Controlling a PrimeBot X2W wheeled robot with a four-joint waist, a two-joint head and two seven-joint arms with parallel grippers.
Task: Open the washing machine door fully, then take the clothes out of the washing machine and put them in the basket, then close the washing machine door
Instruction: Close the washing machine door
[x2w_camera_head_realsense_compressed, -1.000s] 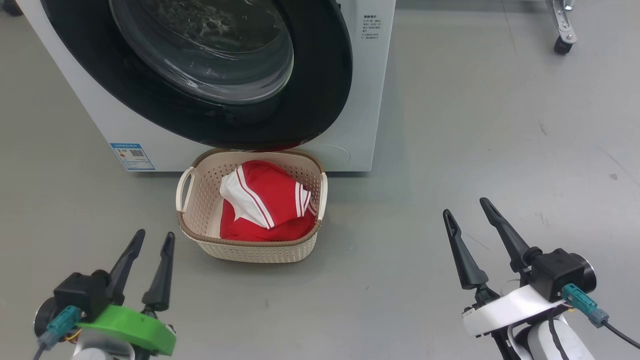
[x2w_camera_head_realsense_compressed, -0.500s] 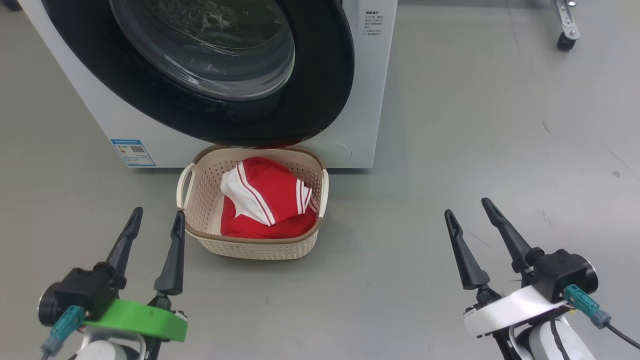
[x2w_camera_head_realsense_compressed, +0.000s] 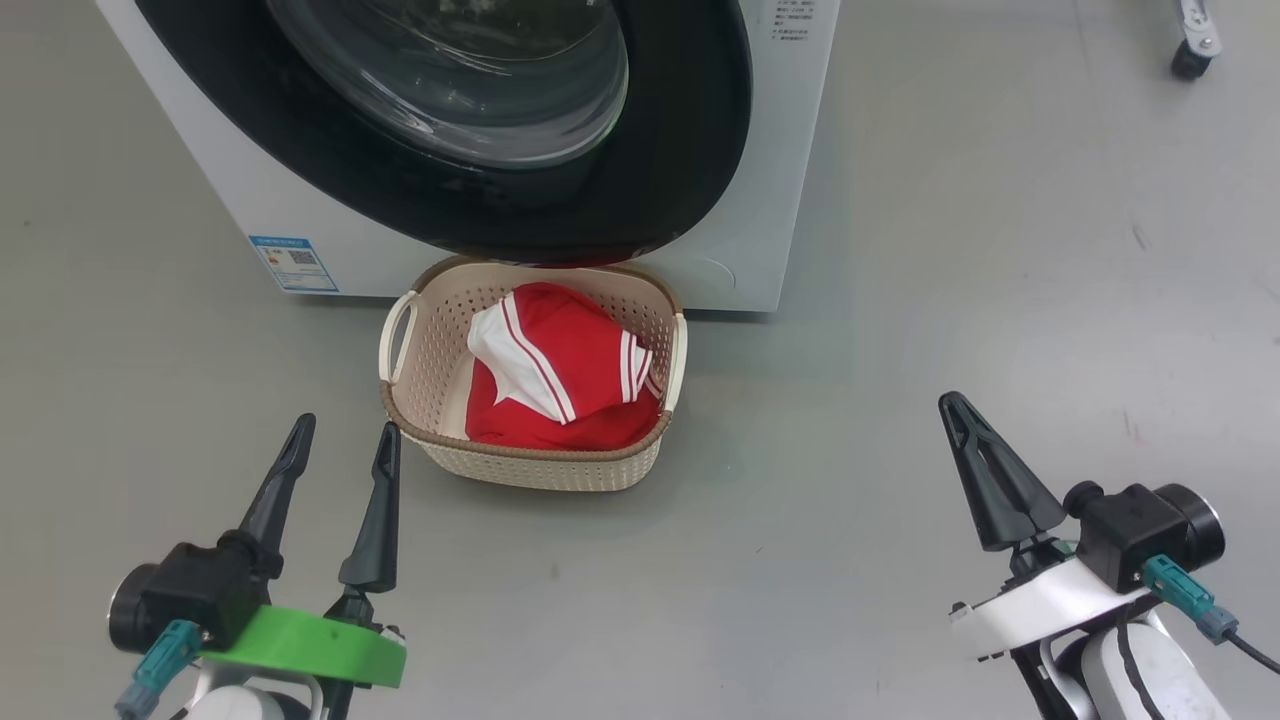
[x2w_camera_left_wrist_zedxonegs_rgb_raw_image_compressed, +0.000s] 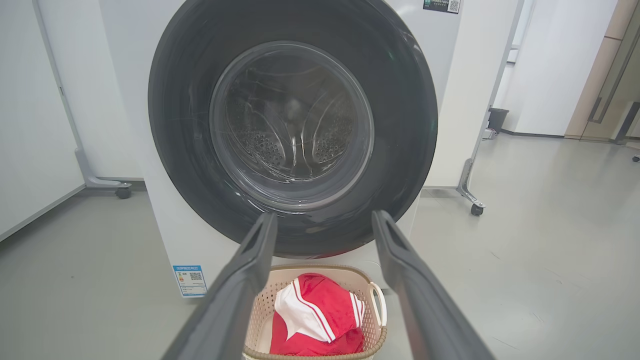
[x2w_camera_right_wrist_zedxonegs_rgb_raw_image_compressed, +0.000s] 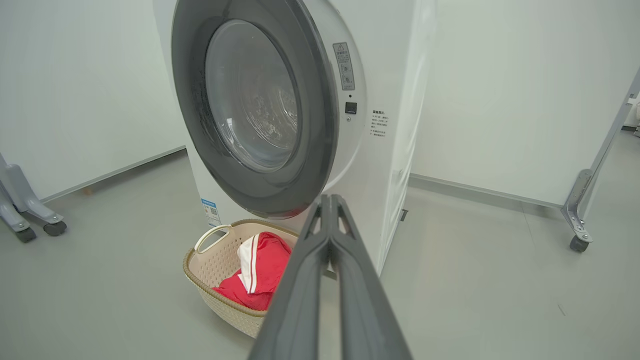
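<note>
- Red fabric clothes (x2w_camera_head_realsense_compressed: 565, 370), one piece with white panels and thin striped trim, lie bunched inside a small cream perforated plastic basket (x2w_camera_head_realsense_compressed: 540, 472) with a brown woven-look rim and two loop handles.
- That basket stands on the smooth grey floor (x2w_camera_head_realsense_compressed: 900, 330), just in front of the big white front-loading washing machine (x2w_camera_head_realsense_compressed: 790, 170) and under the lower edge of its door.
- Large, round, glossy black-rimmed and set with a bulging clear glass window, the door (x2w_camera_head_realsense_compressed: 690, 150) stands ajar, swung out from the machine's front.
- Through the glass, the left wrist view shows the perforated steel drum (x2w_camera_left_wrist_zedxonegs_rgb_raw_image_compressed: 260, 145).
- A small blue label sticker (x2w_camera_head_realsense_compressed: 293, 262) sits low on the left of the machine's front.
- With a green collar at its base, the left gripper (x2w_camera_head_realsense_compressed: 347, 425) hovers near the basket's near left corner without touching it. Its two long dark fingers are spread and nothing is between them.
- White-collared, the right gripper (x2w_camera_head_realsense_compressed: 952, 404) hangs well to the right of the basket, its fingers pressed together to one point and holding nothing.
- A black caster (x2w_camera_head_realsense_compressed: 1187, 65) on a metal leg stands at the far right.
</note>
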